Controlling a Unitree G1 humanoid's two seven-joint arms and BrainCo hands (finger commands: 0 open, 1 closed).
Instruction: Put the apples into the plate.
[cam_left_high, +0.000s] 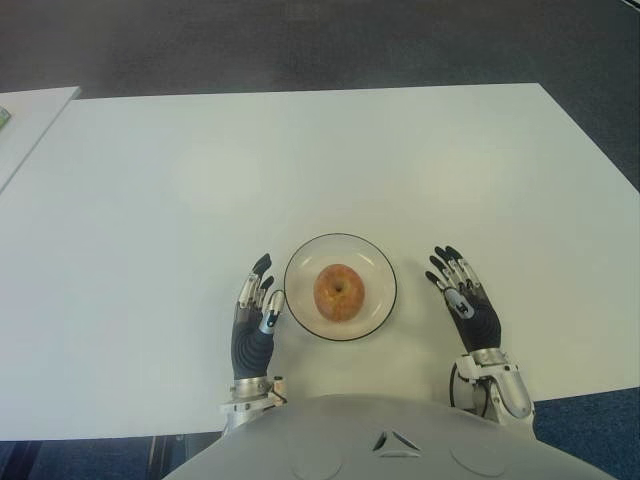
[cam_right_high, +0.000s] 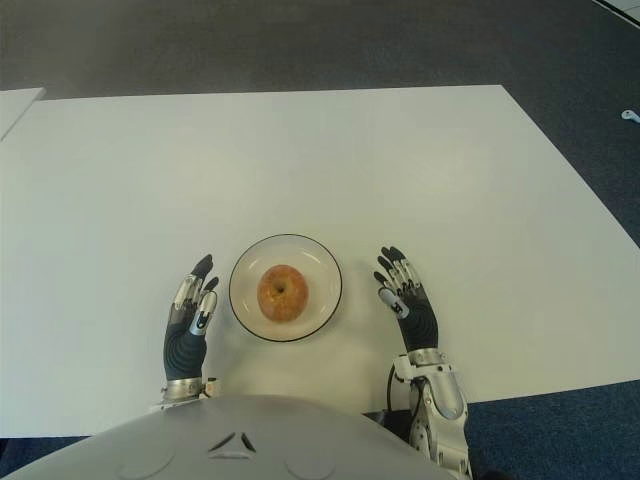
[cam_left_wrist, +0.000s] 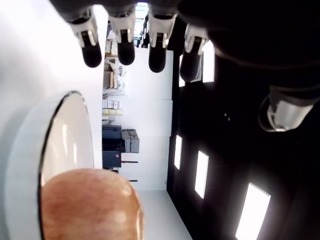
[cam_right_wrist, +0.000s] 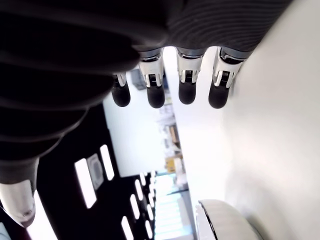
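One reddish-yellow apple (cam_left_high: 339, 291) sits in the middle of a round white plate (cam_left_high: 372, 317) with a dark rim, near the table's front edge. My left hand (cam_left_high: 256, 305) lies just left of the plate, fingers straight and holding nothing. My right hand (cam_left_high: 459, 293) shows a little right of the plate, fingers also extended and empty. The left wrist view shows the apple (cam_left_wrist: 90, 205) on the plate (cam_left_wrist: 60, 140) beside the outstretched fingers (cam_left_wrist: 125, 47). The right wrist view shows straight fingers (cam_right_wrist: 170, 90) and the plate's edge (cam_right_wrist: 225, 222).
The white table (cam_left_high: 300, 160) stretches far back and to both sides. A second pale table (cam_left_high: 25, 115) stands at the far left. Dark carpet (cam_left_high: 320, 40) lies beyond the far edge.
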